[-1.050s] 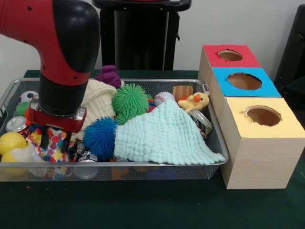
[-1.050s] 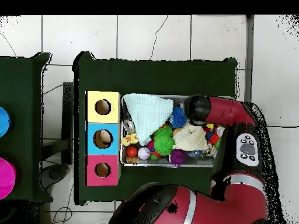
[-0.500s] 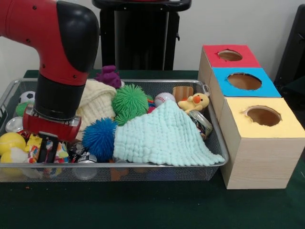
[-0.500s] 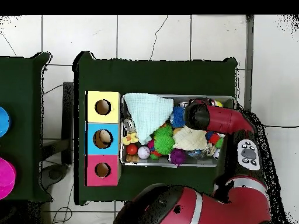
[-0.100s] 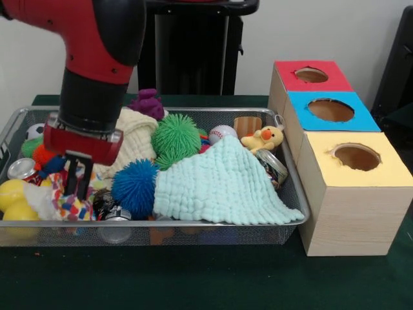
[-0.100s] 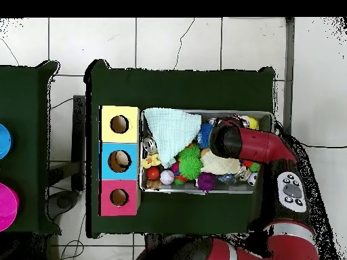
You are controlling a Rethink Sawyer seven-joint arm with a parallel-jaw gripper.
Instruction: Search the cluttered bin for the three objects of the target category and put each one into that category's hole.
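Note:
The wire bin (image 5: 161, 223) is packed with toys, cloths and cans. My gripper (image 5: 76, 184) hangs over its left end, and its fingers (image 5: 83, 181) stand close together on a multicoloured spotted soft toy (image 5: 64, 205) that lies low among the clutter. Right of the bin stand the three boxes with holes: red (image 5: 293, 81), blue (image 5: 361, 119) and yellow (image 5: 387, 171). In the overhead view the arm's wrist (image 6: 226, 139) covers the gripper, above the bin (image 6: 203, 192).
A mint knitted cloth (image 5: 219, 184) drapes over the bin's right half, with a blue spiky ball (image 5: 134, 186), a green spiky ball (image 5: 175, 134) and a cream cloth (image 5: 132, 139) beside it. Yellow balls (image 5: 13, 194), a can (image 5: 22, 169), a duck (image 5: 264, 137) and a baseball (image 5: 221, 132) lie around.
The gripper dipped into the bin's left end, its fingers closed together, and it has now risen and shifted slightly right. The spotted toy has shifted with it.

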